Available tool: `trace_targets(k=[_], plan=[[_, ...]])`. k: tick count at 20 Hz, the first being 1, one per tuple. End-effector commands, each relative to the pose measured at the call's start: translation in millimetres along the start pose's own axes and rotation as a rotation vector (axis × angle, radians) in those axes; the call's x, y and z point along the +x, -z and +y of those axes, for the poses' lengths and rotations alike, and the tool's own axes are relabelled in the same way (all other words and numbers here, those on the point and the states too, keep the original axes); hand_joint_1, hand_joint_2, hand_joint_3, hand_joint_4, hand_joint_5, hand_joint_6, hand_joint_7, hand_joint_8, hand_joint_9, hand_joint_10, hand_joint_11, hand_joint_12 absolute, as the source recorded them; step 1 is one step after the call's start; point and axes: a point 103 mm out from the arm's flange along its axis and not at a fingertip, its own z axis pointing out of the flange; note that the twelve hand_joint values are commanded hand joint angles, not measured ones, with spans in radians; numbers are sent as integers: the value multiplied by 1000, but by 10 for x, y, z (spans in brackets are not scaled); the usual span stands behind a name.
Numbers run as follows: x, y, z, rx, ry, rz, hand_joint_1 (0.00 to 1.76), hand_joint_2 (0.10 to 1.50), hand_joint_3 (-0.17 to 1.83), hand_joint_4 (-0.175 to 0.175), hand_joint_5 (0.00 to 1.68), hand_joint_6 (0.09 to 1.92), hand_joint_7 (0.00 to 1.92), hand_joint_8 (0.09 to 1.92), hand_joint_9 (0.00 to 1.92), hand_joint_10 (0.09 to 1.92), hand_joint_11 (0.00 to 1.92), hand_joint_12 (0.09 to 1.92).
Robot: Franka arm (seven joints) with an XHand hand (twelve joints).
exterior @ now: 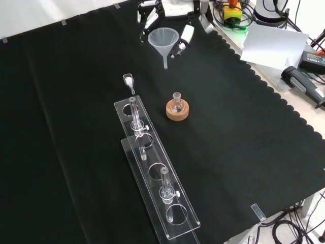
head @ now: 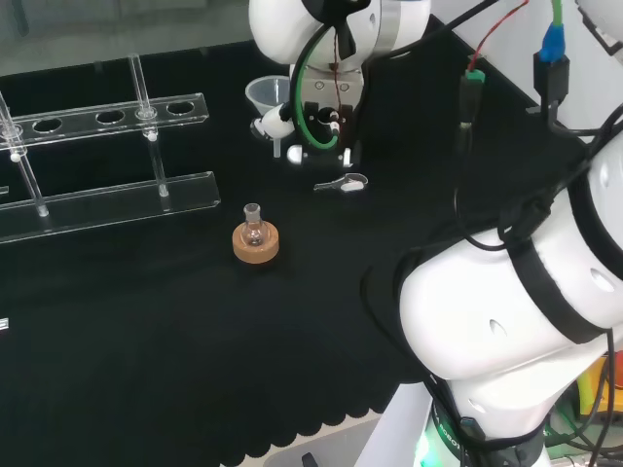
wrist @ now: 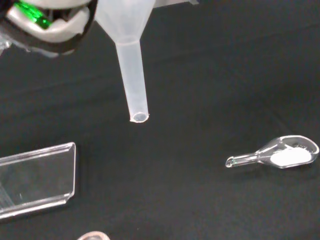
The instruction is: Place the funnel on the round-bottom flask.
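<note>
Standing nearest in the front view was one clear rack (exterior: pixel 157 178), then one round-bottom flask (exterior: pixel 176 105) on its cork ring (exterior: pixel 177 111), one glass scoop (exterior: pixel 128 80), and farthest, the hand (exterior: pixel 184 36), fingers curled around one funnel (exterior: pixel 163 40) held above the cloth.

Funnel (wrist: pixel 131 60) cone cut off at wrist view's edge; robot hand (wrist: pixel 47 20) blurred.

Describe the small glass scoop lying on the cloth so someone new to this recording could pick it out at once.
Start in the front view at the long clear plastic test-tube rack running across the black cloth. Just past its far end lies the small clear glass weighing scoop, flat on the cloth. Unlike the translucent plastic funnel and the corked round-bottom flask, it has a short handle and holds white powder.
</note>
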Motion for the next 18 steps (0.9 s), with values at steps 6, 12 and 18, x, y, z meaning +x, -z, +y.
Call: trace_targets(k=[6,12,18], plan=[[223,-93,-57,-38,9,12,857,595,693,78,927,506,1137,578,902,335,0,1343],[383,-161,-116,-37,11,7,855,596,695,79,932,509,1146,577,906,334,0,1347],[353,-265,-164,-14,28,6,855,596,697,80,935,511,1152,575,909,333,0,1349]])
